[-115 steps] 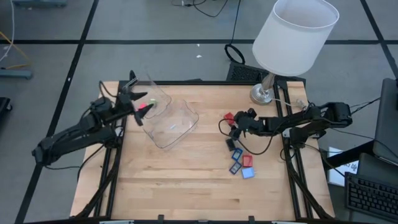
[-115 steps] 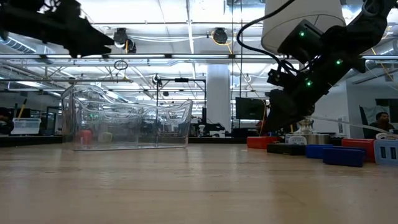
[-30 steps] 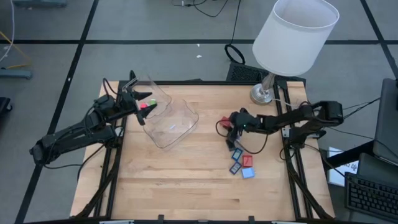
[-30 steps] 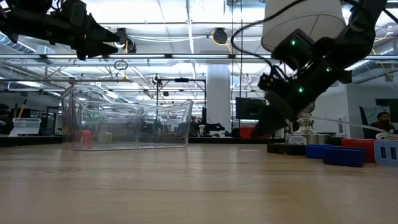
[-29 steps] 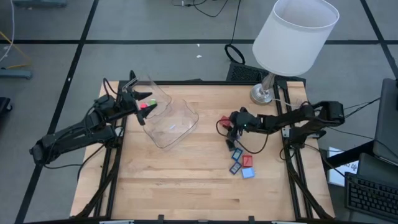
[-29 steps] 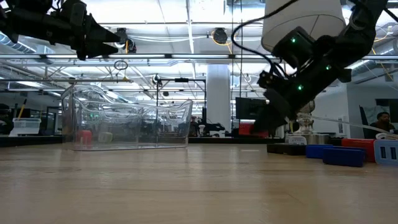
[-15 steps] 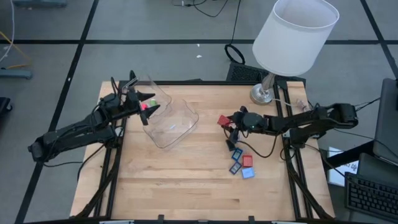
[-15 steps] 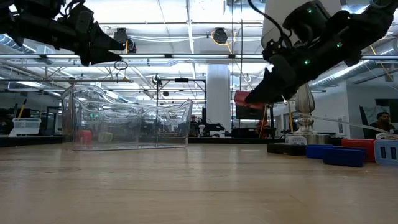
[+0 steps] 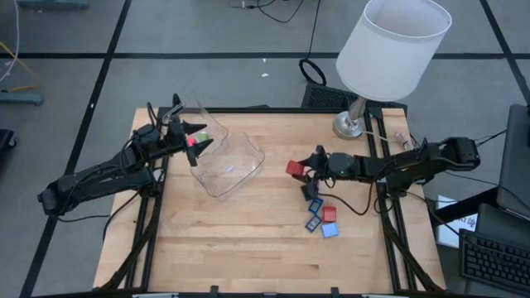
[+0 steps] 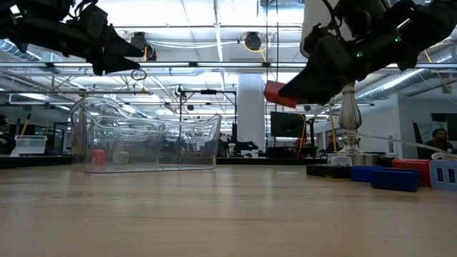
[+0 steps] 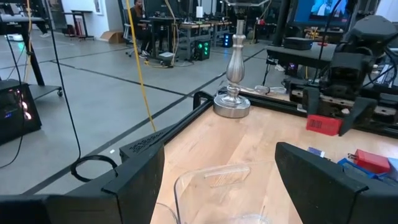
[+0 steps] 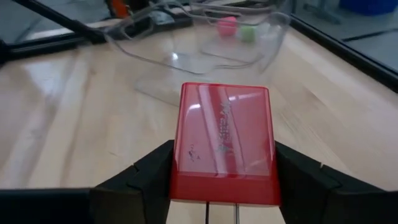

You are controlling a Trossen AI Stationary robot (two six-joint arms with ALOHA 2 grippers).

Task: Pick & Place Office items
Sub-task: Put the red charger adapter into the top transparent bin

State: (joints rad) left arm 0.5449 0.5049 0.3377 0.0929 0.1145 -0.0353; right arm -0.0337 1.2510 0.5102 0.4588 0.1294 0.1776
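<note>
- Red piece [image 9: 295,168], a flat hard-looking block, is pinched between the fingers of the right gripper [image 9: 303,170] and hangs above the table [image 9: 248,240], a little toward 3 o'clock from the centre.
- It looks light and stiff, and its glossy face may be slippery; I judge that the present grip on its two long edges, seen in the right wrist view, is the proper place.
- The other office items [image 9: 321,217], blue, dark and one red, lie on the wood at 4 o'clock, just below the right arm.
- The clear container [image 9: 222,157] stands at 10 o'clock, with a pink and a green bit inside.
- The left gripper [image 9: 192,139] hovers over the container's far rim, jaws spread; it could obstruct a drop there.
- The lamp [image 9: 389,58] stands at 1 o'clock, away from the path.
</note>
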